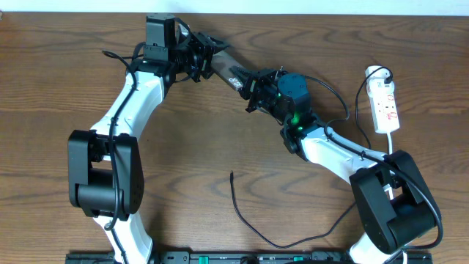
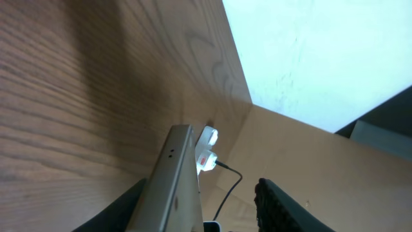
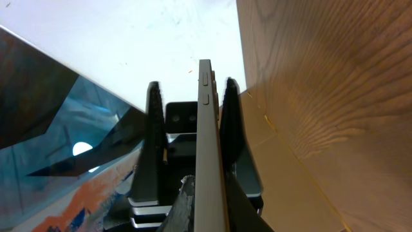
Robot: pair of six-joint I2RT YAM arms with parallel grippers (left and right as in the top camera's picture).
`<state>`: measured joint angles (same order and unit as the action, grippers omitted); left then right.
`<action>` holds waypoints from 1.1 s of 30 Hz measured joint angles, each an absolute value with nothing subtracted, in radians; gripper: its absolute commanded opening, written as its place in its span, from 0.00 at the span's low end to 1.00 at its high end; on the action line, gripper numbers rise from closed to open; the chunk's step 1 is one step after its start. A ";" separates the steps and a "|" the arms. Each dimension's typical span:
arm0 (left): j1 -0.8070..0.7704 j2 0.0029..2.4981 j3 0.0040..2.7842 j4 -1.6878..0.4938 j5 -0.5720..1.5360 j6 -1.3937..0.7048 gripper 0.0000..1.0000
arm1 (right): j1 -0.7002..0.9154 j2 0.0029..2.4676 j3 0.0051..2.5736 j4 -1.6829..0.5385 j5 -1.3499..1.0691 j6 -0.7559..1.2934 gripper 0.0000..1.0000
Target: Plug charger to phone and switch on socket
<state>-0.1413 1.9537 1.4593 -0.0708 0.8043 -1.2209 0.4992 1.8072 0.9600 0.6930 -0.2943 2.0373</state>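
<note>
The phone (image 1: 229, 70) is held tilted, with a broad face up, above the table at the back, between both grippers. My right gripper (image 1: 256, 86) is shut on its right end; in the right wrist view its fingers (image 3: 209, 193) press both faces of the phone (image 3: 205, 116). My left gripper (image 1: 211, 56) is open around the other end. In the left wrist view the phone (image 2: 170, 187) lies against one finger, with the other finger apart (image 2: 199, 193). The charger cable (image 1: 253, 227) lies on the table at the front, its free tip (image 1: 231, 174) pointing back. The white socket (image 1: 385, 103) lies at the right.
The socket also shows in the left wrist view (image 2: 206, 153), with a black cable leaving it. A white cord and a black cable run from the socket toward the right arm's base (image 1: 396, 205). The table's back edge meets a white wall (image 2: 309, 58).
</note>
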 measured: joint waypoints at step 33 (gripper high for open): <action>0.139 1.954 1.459 -0.071 1.039 -1.007 0.07 | 0.317 1.807 0.960 0.741 -0.534 1.737 0.78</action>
